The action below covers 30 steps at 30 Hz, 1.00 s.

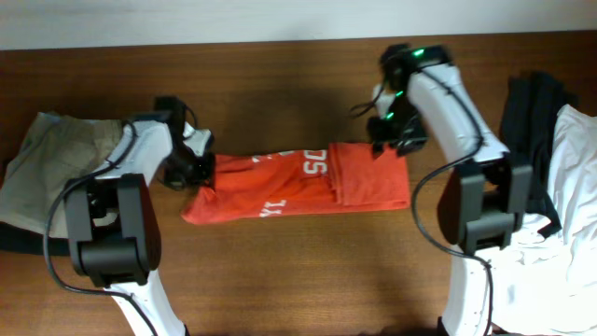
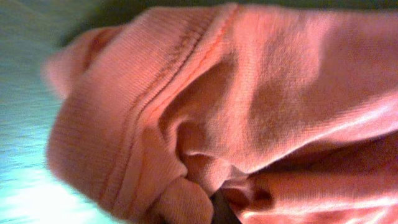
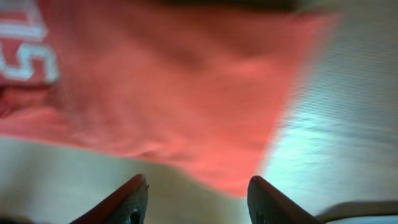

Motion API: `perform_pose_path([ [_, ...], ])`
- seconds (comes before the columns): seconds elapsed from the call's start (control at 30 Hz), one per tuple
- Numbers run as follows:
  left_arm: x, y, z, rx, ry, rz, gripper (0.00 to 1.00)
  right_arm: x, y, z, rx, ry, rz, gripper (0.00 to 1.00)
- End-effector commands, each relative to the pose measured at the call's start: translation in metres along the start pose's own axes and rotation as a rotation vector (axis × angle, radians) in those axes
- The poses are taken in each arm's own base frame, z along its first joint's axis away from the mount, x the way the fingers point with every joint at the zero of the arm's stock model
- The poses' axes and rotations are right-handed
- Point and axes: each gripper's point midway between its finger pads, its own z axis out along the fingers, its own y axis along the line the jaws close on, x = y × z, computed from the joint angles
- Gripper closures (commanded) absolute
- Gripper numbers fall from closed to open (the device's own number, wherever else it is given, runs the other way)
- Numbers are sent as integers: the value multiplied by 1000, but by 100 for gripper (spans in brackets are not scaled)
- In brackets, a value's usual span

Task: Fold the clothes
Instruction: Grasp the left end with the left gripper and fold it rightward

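Note:
The orange-red T-shirt (image 1: pixel 298 182) lies folded into a long band across the middle of the table, its white lettering partly showing. My left gripper (image 1: pixel 193 168) is at the shirt's left end. In the left wrist view bunched cloth (image 2: pixel 236 106) fills the frame and wraps round a dark fingertip (image 2: pixel 221 211), so the jaws look shut on it. My right gripper (image 1: pixel 396 140) is at the shirt's far right corner. In the right wrist view its fingers (image 3: pixel 198 190) are open and empty well above the cloth.
A beige garment (image 1: pixel 42 168) lies at the left edge of the table. A white shirt (image 1: pixel 571 187) and black garments (image 1: pixel 534 107) are piled at the right edge. Bare wood table (image 1: pixel 298 271) shows in front of the T-shirt.

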Motion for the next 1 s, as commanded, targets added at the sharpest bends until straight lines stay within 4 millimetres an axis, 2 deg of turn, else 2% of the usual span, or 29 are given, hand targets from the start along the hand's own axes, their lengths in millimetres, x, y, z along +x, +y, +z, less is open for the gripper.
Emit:
perform_pose_path([
  [0.0, -41, 58, -73, -191, -115, -111, 100, -5, -45, -24, -3, -48, 107, 42],
  [0.03, -47, 62, -93, -194, -141, -132, 100, -2, -59, -22, -7, -37, 142, 42],
  [0.07, -50, 56, -114, -176, -155, -152, 100, 2, -73, -19, -12, -25, 179, 42],
  [0.1, -51, 40, -128, -132, -159, -137, 100, 5, -78, -18, -14, -18, 192, 42],
  [0.17, -51, -14, -138, -6, -142, -61, 100, 6, -79, -15, -15, -10, 197, 42],
  [0.23, -50, -77, -126, 44, -117, 41, 99, 7, -76, -13, -15, -5, 188, 42],
  [0.27, -51, -128, -116, 55, -127, 154, 99, 9, -74, -11, -14, 7, 186, 42],
  [0.33, -45, -171, -96, 62, -102, 252, 97, 11, -74, -7, -15, 20, 186, 42],
  [0.43, -36, -214, -68, 79, -63, 280, 98, 14, -73, -5, -16, 34, 184, 42],
  [0.5, -33, -236, -65, 89, -81, 332, 98, 14, -73, -5, -16, 34, 184, 42],
  [0.73, -29, -262, -59, 102, -101, 393, 96, 14, -73, -5, -17, 34, 185, 41],
  [0.77, -27, -274, -53, 108, -107, 420, 90, 14, -73, -5, -20, 34, 185, 41],
  [0.8, -25, -287, -45, 115, -111, 451, 87, 14, -72, -5, -20, 34, 184, 41],
  [0.87, -18, -309, -37, 132, -116, 500, 69, 13, -72, -5, -19, 30, 183, 39],
  [0.93, -8, -340, -43, 191, -135, 606, 65, 9, -72, -5, -18, 15, 179, 35],
  [0.97, -10, -339, -54, 173, -152, 636, 65, 9, -71, -4, -18, 15, 176, 34],
])
